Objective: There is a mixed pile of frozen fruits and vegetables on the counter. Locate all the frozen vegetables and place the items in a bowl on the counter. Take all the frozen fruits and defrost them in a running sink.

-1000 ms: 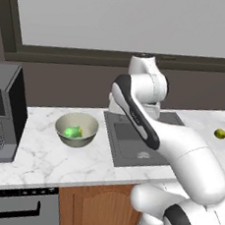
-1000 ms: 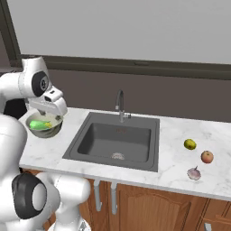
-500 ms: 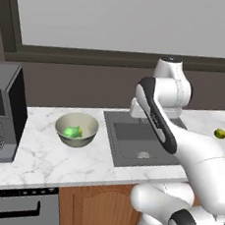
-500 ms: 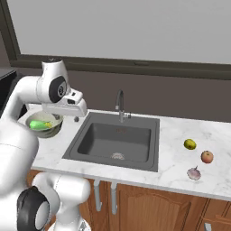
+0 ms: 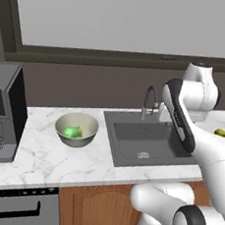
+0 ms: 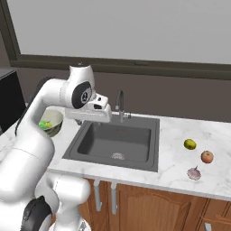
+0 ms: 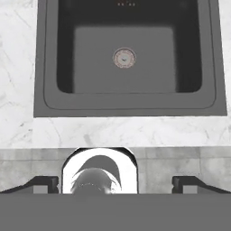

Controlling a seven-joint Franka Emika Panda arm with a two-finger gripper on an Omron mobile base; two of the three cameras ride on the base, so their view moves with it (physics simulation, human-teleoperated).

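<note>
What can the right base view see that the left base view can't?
On the counter, the right base view has the red fruit and the pale pinkish vegetable, to the right of the sink. The left base view has a black appliance at the counter's left end and a front drawer under it. Both share the sink with its faucet, the bowl holding the green vegetable, the yellow-green fruit and the white arm.

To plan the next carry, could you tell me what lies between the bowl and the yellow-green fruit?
In the right base view, the sink lies between the bowl and the yellow-green fruit.
</note>
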